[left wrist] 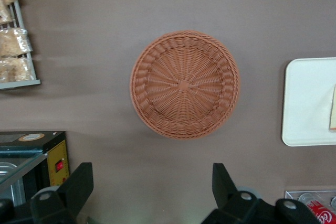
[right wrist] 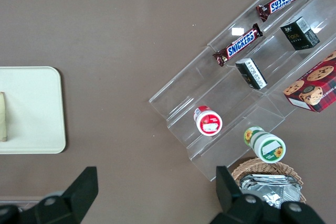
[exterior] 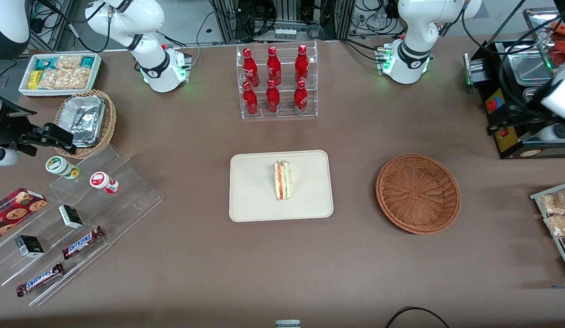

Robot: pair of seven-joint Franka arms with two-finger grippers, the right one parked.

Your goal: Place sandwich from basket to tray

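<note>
Woven wicker basket; matt tray.

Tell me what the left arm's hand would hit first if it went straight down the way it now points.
The hand is open and points down at bare brown tablecloth beside the round reddish-brown wicker basket. It would probably meet the cloth first, just clear of the basket's rim, though depth is unclear.

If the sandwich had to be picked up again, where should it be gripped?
Probably from above, across its flat bread faces: the sandwich stands on edge on the tray, striped filling upward. The gripper, open, hangs above the table beside the empty basket.
</note>
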